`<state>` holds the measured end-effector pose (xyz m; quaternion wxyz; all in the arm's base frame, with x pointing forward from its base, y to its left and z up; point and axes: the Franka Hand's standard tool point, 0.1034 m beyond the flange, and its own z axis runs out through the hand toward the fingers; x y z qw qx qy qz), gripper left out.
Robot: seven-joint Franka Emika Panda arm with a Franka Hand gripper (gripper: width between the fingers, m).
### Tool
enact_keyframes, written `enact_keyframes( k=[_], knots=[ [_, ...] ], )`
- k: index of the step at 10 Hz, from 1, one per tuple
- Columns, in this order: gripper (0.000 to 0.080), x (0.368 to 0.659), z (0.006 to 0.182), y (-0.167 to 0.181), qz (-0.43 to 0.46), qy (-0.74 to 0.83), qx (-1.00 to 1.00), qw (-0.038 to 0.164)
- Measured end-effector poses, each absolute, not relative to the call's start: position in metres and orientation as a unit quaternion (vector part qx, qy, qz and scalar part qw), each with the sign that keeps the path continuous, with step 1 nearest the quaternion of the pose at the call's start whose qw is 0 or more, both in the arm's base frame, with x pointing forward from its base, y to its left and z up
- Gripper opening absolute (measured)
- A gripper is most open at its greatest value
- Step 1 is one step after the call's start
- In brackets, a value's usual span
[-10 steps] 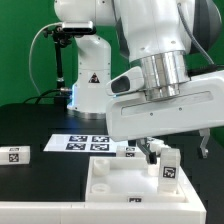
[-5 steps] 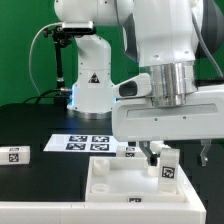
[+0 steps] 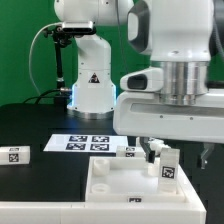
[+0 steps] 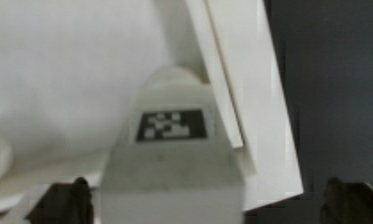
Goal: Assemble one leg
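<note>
A white leg (image 3: 169,168) with a black-and-white tag stands upright at the near right corner of the large white square panel (image 3: 115,188). My gripper (image 3: 178,154) hangs just over it, open, with one dark finger on each side of the leg's top and not touching it. In the wrist view the leg (image 4: 170,150) with its tag lies between the two dark fingertips (image 4: 67,200), beside the panel's raised rim (image 4: 241,90). A second leg (image 3: 13,154) lies on the black table at the exterior view's left. Another leg (image 3: 130,150) lies behind the panel.
The marker board (image 3: 82,143) lies flat on the table behind the panel. The robot's white base (image 3: 88,80) stands at the back, in front of a green backdrop. The panel fills the front of the table.
The gripper and wrist have turned a little over the upright leg. The leg and the other parts have not moved.
</note>
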<state>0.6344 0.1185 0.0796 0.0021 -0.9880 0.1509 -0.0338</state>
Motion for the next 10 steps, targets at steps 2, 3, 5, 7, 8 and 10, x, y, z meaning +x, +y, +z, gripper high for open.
enact_keyframes(
  k=[2,3,5,7,8,10],
  knots=[
    [0.0648,0.6348,0.0753,0.1206,-0.049,0.145,-0.988,0.0],
    [0.0648,0.635,0.0756,0.1209,-0.049,0.145,-0.988,0.0],
    [0.0524,0.6348,0.0753,0.1212,-0.049,0.144,-0.988,0.0],
    [0.0387,0.6349,0.0751,0.1184,-0.049,0.145,-0.988,-0.002],
    [0.0291,0.635,0.0747,0.117,-0.048,0.146,-0.988,-0.003],
    [0.029,0.635,0.0746,0.1167,-0.048,0.146,-0.988,-0.003]
  ],
)
